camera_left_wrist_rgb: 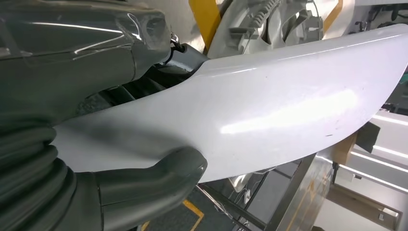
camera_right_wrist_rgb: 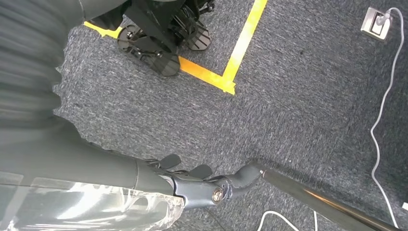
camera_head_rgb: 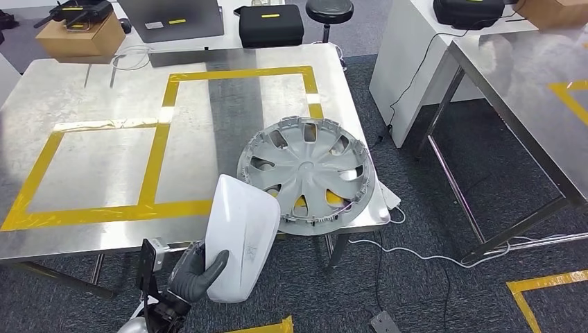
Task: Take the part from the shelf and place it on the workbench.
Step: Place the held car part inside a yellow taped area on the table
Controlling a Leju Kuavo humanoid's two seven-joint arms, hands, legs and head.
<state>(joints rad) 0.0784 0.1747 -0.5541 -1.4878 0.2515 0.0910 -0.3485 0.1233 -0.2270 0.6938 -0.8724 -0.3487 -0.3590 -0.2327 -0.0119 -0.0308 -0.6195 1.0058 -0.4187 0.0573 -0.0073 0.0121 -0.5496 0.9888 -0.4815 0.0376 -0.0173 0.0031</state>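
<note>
- Left hand [camera_head_rgb: 197, 274] is gripping the white part [camera_head_rgb: 239, 239] by its lower end, thumb wrapped over the glossy face. The part is being held up in the air at the bench's near edge, not on the bench yet.
- In the left wrist view the thumb [camera_left_wrist_rgb: 154, 185] is pressing right on the smooth shell [camera_left_wrist_rgb: 269, 110], so it looks like a fairly firm hold, but that surface is slick and curved, so I'd guess it could slide if the arm is swinging fast.
- A hubcap [camera_head_rgb: 306, 170] is already lying on the bench [camera_head_rgb: 104, 83], overhanging the near right corner, and the part's upper end is sitting just beside it in the head view.
- Yellow tape [camera_head_rgb: 163, 121] is marking out boxes on the bench top; the box to the left of the hubcap looks free, so that's probably the spot to be aiming for.
- Doing it well, imo: be lifting the part over the edge, keeping left of the hubcap, lowering it flat before letting go so it isn't rocking on its curve.
- Right hand [camera_right_wrist_rgb: 202, 185] is hanging down over the carpet [camera_right_wrist_rgb: 298, 110], holding nothing; can't tell whether its fingers are spread or curled.
</note>
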